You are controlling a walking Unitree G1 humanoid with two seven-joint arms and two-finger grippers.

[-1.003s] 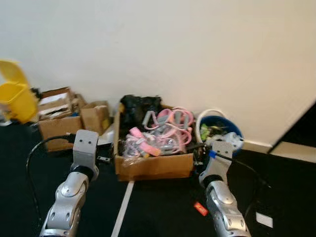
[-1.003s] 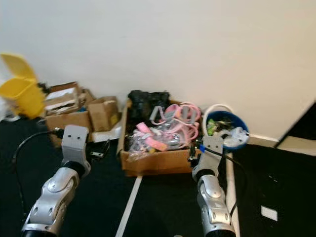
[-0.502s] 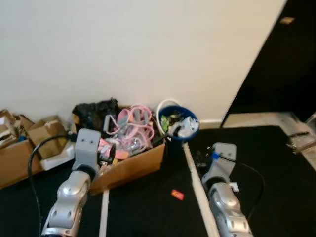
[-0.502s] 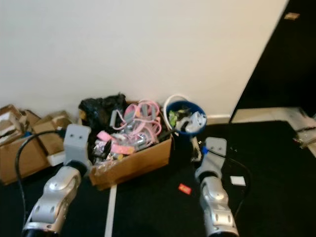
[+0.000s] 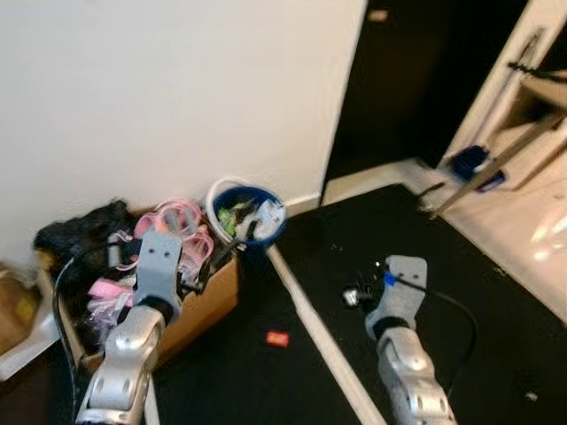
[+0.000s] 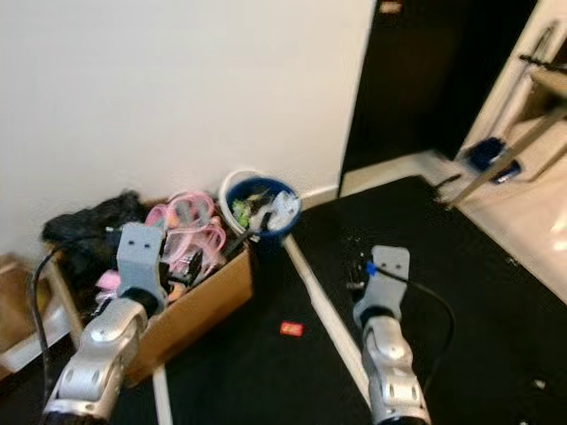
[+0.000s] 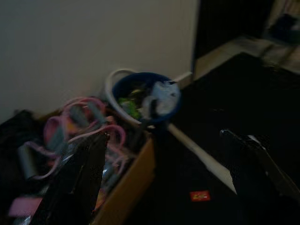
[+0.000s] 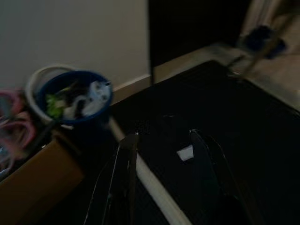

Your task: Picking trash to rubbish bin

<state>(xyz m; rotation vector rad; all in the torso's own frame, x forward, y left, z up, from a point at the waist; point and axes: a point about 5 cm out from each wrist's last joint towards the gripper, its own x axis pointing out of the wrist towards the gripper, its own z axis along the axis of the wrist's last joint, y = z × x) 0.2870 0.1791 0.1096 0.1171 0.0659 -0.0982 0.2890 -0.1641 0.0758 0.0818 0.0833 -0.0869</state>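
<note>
A blue rubbish bin (image 6: 261, 205), full of white and green trash, stands on the black floor (image 6: 461, 292) against the white wall (image 6: 177, 88), just beside the far corner of an open cardboard box (image 6: 199, 301) stuffed with pink and grey straps (image 6: 190, 226). A small red piece of trash (image 6: 291, 328) lies on the floor near the box's front edge, between the box and a pale strip (image 6: 319, 310) that runs across the floor from the bin toward the robot. The left arm (image 6: 120, 328) reaches out over the box; the right arm (image 6: 385, 345) is held above the dark floor on the far side of the strip.

The head views do not let me tell how the fingers stand. The left wrist view does: the left gripper (image 7: 164, 187) has its fingers (image 7: 77, 183) set wide apart with nothing between them, and beyond them sit the red piece, the box and the bin. The right wrist view shows the right gripper (image 8: 161, 183) with its fingers (image 8: 124, 183) likewise apart and empty, beyond the strip, with a small white scrap (image 8: 185, 153) on the floor between them and the bin off near the wall. A dark doorway (image 6: 434, 71) opens past the end of the wall
</note>
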